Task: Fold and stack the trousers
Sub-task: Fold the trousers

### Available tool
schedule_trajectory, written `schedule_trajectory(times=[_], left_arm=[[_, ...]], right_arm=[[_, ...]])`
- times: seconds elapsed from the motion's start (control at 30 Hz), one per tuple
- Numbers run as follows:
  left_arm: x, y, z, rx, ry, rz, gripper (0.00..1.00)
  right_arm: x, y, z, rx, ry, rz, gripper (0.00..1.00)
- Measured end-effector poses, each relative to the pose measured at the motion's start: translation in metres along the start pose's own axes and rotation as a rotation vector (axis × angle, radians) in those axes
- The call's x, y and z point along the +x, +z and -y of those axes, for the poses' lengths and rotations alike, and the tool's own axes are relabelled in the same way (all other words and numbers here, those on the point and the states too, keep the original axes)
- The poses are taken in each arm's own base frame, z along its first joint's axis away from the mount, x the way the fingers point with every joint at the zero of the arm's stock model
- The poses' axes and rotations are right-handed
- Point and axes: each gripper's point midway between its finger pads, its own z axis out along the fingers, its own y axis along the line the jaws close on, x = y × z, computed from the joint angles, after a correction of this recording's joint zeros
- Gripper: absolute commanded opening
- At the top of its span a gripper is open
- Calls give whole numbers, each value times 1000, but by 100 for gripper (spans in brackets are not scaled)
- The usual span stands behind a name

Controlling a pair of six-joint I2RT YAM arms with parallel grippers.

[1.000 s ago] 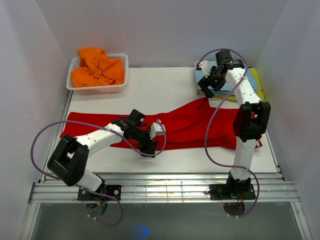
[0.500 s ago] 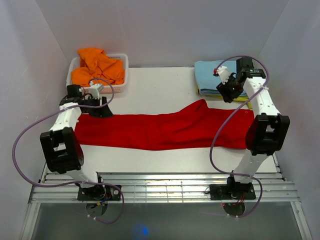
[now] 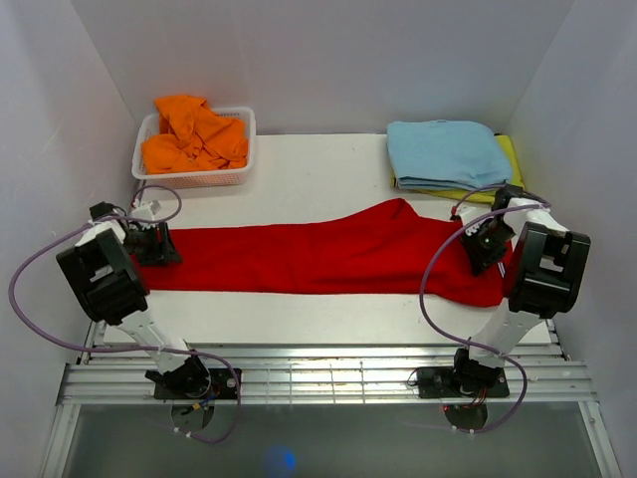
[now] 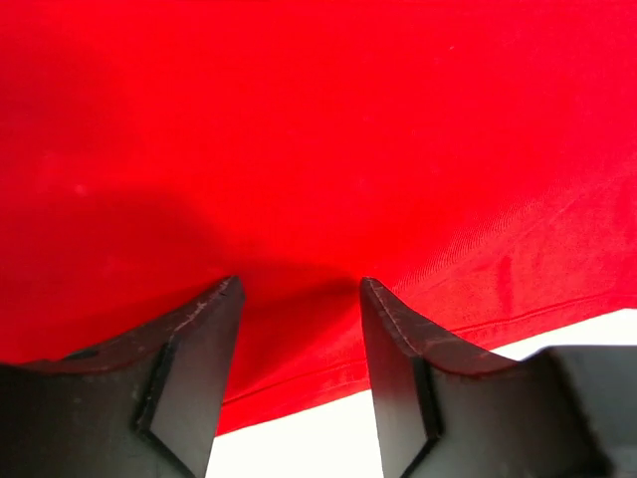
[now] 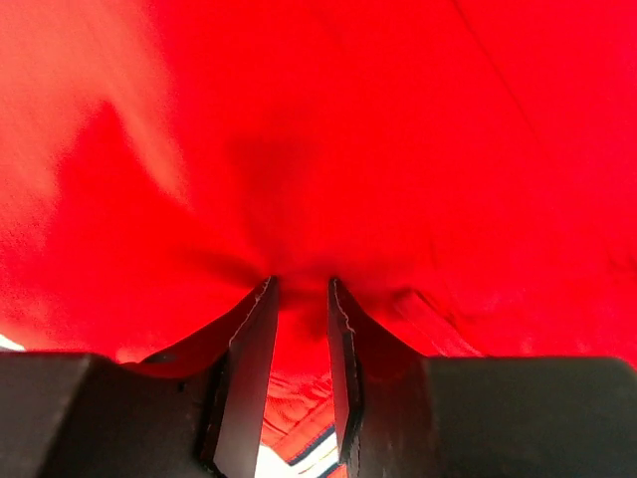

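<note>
Nearest me, the trousers (image 3: pixel 318 257) lie stretched full length across the table (image 3: pixel 318 184), one end towards each arm. At the left end the left gripper (image 4: pixel 299 289) sits low on the cloth by the hem. Its jaws are apart with red fabric between them, and nothing looks clamped. At the right end the right gripper (image 5: pixel 299 284) has its jaws nearly together. Cloth is puckered into the narrow gap, but the jaws haven't pinched it yet.

This looks like the grasp before the first fold. I'd say the left jaws need to bite the hem next. Then one end must be lifted high enough to carry over the other without dragging the middle.

Farther back, a folded light blue garment (image 3: pixel 443 152) lies at the right — likely where the stack goes — and a basket (image 3: pixel 189 180) at the left holds an orange garment (image 3: pixel 194 134).
</note>
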Motion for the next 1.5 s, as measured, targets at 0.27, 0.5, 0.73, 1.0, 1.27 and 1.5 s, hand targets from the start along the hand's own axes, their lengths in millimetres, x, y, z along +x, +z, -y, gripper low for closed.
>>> schedule_trajectory(times=[0.27,0.5,0.73,1.0,1.27,1.5], left_arm=[[-3,-9,-13,40,92,24,73],[-17,-22,52,109,352,38,77],[-33,-34,106,150,478,123,78],[-25,-14,92,135,376,80,79],[-26,-6,84,112,314,68,79],[-26,-4,81,97,312,63,79]], right_arm=[[-29,-68,15,43,102,199,61],[-47,-140,67,186,333,386,66],[28,-75,55,-2,715,281,86],[53,-34,5,-154,835,216,87],[58,-16,-1,-161,847,223,91],[61,-32,7,-98,854,279,93]])
